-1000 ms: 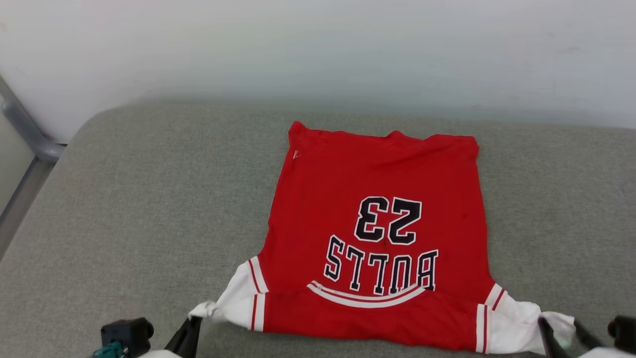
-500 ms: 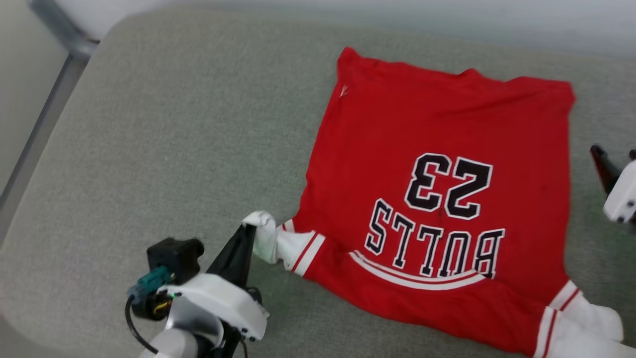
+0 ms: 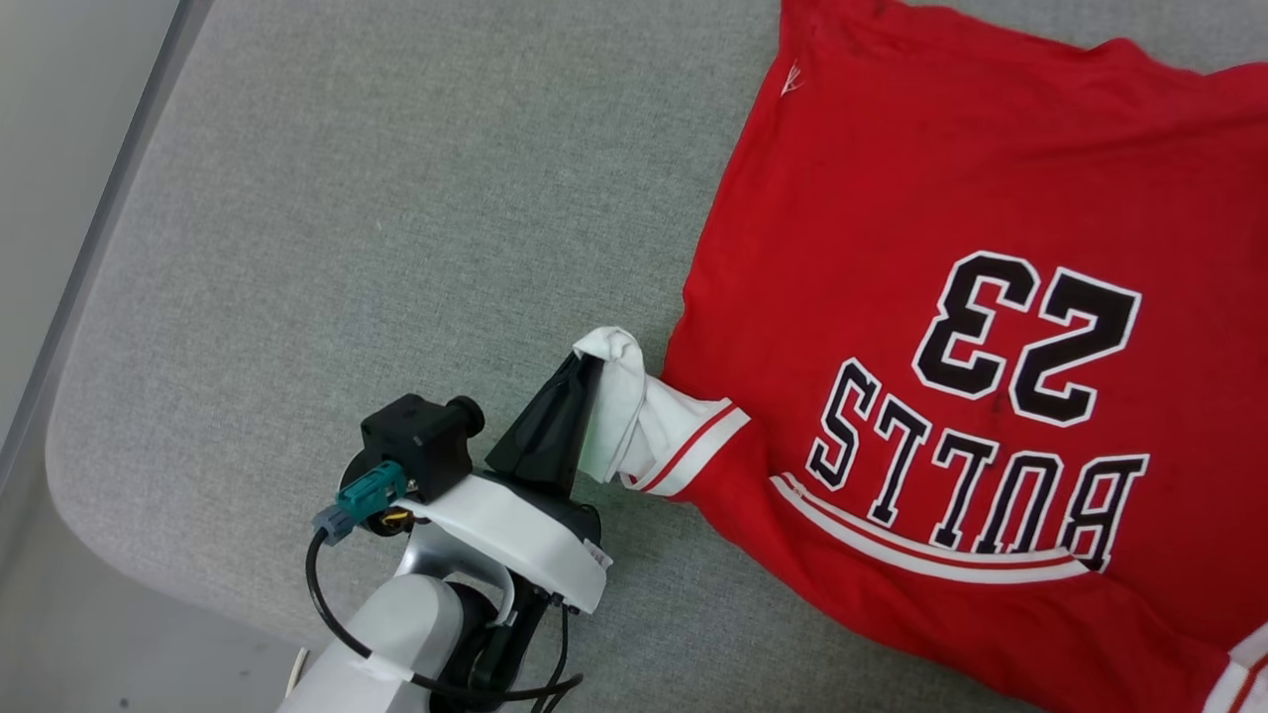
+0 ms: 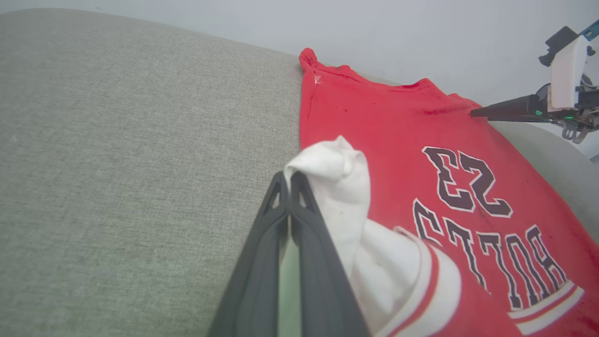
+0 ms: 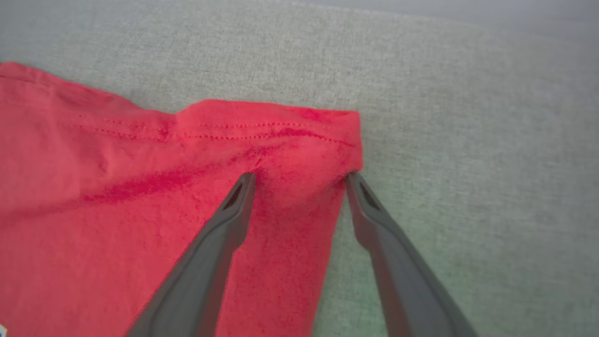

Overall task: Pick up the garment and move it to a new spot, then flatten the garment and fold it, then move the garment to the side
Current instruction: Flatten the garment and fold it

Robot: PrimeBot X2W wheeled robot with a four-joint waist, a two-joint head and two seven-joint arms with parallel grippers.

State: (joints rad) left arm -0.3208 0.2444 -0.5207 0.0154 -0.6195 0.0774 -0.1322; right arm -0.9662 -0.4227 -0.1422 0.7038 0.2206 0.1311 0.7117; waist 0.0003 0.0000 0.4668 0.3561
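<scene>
Left of the shirt (image 3: 892,198) the grey cushion (image 3: 396,198) lies open; a wall (image 4: 398,32) seems to close its far edge.

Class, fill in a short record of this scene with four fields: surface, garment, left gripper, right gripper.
surface: grey cushion
garment: red shirt, spread print-up, mostly flat
left gripper: shut on the shirt's white sleeve, bunching it
right gripper: open, straddling the shirt's hem corner

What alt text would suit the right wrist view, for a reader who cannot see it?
The right gripper is open, with a hemmed corner of the red garment between its two dark fingertips. The garment lies on a grey cushion.
</scene>
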